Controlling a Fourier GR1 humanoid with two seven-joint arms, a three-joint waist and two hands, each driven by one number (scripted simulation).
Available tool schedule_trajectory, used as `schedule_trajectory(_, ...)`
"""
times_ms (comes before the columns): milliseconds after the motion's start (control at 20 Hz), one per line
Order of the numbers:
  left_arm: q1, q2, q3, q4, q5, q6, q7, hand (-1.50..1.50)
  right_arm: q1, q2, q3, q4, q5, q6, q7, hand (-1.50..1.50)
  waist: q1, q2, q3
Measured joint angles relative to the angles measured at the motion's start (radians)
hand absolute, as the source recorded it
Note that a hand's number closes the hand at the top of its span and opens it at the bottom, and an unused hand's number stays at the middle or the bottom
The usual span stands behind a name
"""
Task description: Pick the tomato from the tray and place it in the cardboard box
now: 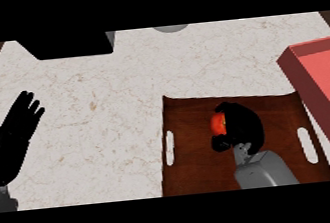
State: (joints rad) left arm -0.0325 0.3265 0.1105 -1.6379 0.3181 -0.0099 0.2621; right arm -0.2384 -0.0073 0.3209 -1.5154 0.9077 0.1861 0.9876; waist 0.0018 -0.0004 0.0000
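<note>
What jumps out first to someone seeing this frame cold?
The bright tomato on the dark brown tray, lower centre, with the black right hand curled round it. Next, the red box at the right edge, beside the tray. The left hand rests open at the left, fingers up, over the pale counter.

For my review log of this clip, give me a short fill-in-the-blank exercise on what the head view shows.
1. The right hand is curled round the ____.
2. The brown tray lies on the counter at the view's lower ____.
3. The left hand rests ____, touching nothing.
4. The red box stands to the ____ of the tray.

Missing words: tomato; right; open; right
</note>
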Motion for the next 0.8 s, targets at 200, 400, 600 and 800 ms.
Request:
schedule_trajectory(200,0.004,-0.02,0.009,-0.003,-0.021,-0.007,-0.004,0.0,-0.022,-0.003,-0.017,0.044,0.026,-0.018,-0.051,1.5,0.001,0.0,0.0)
schedule_trajectory(400,-0.002,-0.021,0.035,0.004,-0.02,-0.036,-0.001,0.0,-0.077,-0.012,-0.039,0.084,0.025,-0.01,-0.069,1.5,0.002,0.0,0.0)
schedule_trajectory(600,-0.001,-0.036,0.028,-0.014,-0.035,-0.024,0.011,0.0,-0.162,-0.094,-0.129,0.191,-0.026,0.055,-0.167,1.5,0.005,0.002,0.0)
schedule_trajectory(800,-0.01,-0.041,0.031,0.004,-0.048,-0.036,0.004,0.0,-0.274,-0.139,-0.196,0.325,-0.044,0.088,-0.24,1.5,0.006,0.002,0.0)
